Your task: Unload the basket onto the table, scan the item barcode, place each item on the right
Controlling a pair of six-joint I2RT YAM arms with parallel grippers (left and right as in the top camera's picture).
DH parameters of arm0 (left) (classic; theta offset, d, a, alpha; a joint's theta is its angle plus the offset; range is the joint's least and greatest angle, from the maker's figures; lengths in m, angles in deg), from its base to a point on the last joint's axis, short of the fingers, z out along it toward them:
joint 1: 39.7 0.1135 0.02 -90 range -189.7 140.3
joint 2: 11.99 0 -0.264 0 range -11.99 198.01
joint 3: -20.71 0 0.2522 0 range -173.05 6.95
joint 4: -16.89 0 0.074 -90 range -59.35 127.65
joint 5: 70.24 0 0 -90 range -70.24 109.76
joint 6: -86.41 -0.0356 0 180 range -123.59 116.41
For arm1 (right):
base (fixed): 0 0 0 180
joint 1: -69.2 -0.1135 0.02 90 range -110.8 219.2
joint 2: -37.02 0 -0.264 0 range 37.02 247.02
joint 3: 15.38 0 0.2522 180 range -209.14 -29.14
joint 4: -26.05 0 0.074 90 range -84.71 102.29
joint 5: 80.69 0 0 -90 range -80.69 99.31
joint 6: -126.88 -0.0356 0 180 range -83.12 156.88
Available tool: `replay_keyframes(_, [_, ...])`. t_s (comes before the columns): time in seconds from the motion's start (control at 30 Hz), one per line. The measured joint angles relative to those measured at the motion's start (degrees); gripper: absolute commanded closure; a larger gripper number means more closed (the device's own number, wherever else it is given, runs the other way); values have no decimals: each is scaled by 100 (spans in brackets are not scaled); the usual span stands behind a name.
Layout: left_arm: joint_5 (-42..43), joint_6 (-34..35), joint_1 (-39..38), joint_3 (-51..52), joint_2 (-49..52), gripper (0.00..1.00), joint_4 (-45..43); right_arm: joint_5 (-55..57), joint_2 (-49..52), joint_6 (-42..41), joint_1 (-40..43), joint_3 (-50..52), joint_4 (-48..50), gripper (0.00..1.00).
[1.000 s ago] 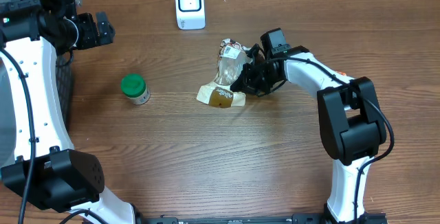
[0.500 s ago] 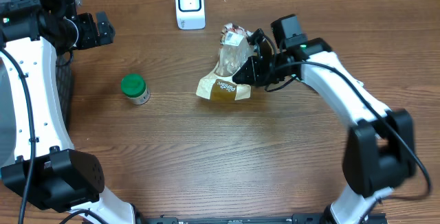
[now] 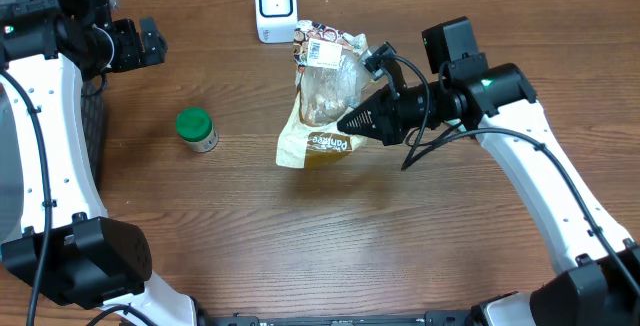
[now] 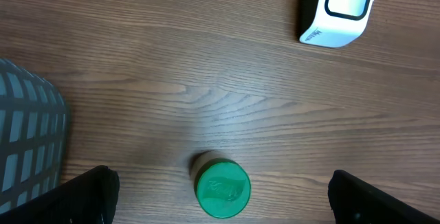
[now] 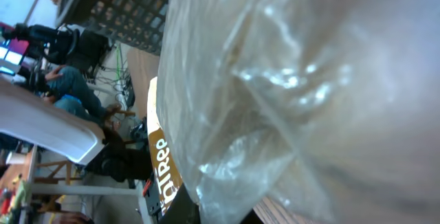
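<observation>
Right gripper (image 3: 350,122) clenched on the bag (image 3: 325,86), its top just beside the scanner (image 3: 276,8) at the far edge; left gripper (image 3: 152,41) spread wide near the left edge, jar (image 3: 195,128) well apart.

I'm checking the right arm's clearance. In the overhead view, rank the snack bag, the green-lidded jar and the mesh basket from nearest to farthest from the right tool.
1. snack bag: gripped by the right tool, lifted near the centre.
2. green-lidded jar: standing alone, well off to the left.
3. mesh basket: farthest, at the far left side.
</observation>
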Motion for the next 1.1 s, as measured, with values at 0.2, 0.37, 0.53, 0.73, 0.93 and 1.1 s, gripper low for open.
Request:
replay_keyframes(0.2, [0, 0, 0, 0, 0, 0, 0, 33, -17, -42, 0, 0, 35, 96])
replay_keyframes(0.37, [0, 0, 0, 0, 0, 1, 0, 667, -17, -627, -13, -17, 90, 96])
replay_keyframes(0.53, [0, 0, 0, 0, 0, 0, 0, 1644, 0, -994, -153, -684, -319, 96])
replay_keyframes(0.73, [2, 0, 0, 0, 0, 1, 2, 3150, 435, -1139, -549, -2647, -603, 96])
replay_keyframes(0.93, [0, 0, 0, 0, 0, 1, 0, 5488, 1202, -1097, -1126, -3187, 555, 96])
replay_keyframes(1.1, [0, 0, 0, 0, 0, 1, 2, 7134, 2116, -551, -1569, -3182, 1644, 96])
